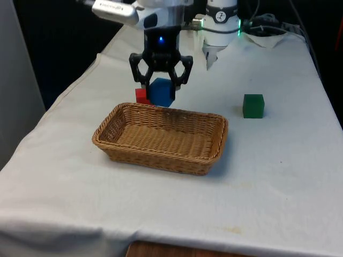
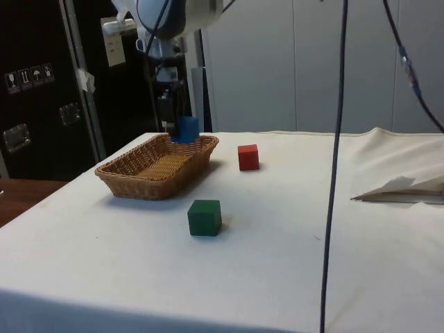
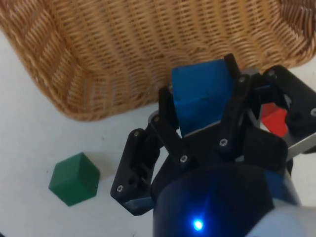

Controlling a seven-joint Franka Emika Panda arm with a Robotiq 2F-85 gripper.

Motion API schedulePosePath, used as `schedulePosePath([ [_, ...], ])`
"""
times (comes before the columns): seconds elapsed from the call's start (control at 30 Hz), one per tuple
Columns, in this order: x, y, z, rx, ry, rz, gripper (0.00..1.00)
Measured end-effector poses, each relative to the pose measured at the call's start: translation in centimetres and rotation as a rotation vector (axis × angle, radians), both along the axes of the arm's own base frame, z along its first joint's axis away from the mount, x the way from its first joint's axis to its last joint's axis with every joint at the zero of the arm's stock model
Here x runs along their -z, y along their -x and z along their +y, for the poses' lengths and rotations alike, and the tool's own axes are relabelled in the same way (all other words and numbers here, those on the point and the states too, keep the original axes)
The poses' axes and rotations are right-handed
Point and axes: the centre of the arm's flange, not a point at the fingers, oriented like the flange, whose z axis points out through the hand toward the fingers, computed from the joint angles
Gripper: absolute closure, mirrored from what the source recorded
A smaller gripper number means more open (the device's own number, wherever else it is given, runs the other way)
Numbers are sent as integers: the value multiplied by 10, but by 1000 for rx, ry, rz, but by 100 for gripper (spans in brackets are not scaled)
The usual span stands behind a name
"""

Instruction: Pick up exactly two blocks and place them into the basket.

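Gripping the blue block (image 1: 161, 91), my gripper (image 1: 161, 81) hangs above the basket's (image 1: 120, 151) far rim. I see the red block (image 2: 248, 157) behind the basket and the green block (image 1: 253, 105) well apart on the cloth (image 1: 278, 182).

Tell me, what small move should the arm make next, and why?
Probably carry the blue block a little further over the basket, then let go. The gripper holds it raised at the basket's far rim, and nothing lies in the basket yet.
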Motion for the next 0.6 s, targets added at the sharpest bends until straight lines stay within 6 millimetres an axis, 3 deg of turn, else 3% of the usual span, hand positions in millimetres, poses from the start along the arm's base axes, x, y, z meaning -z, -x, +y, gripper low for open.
schedulePosePath([
  [0.37,35,-11,-18,-55,12,11,88],
  [0.6,43,-17,-27,-81,16,9,88],
])
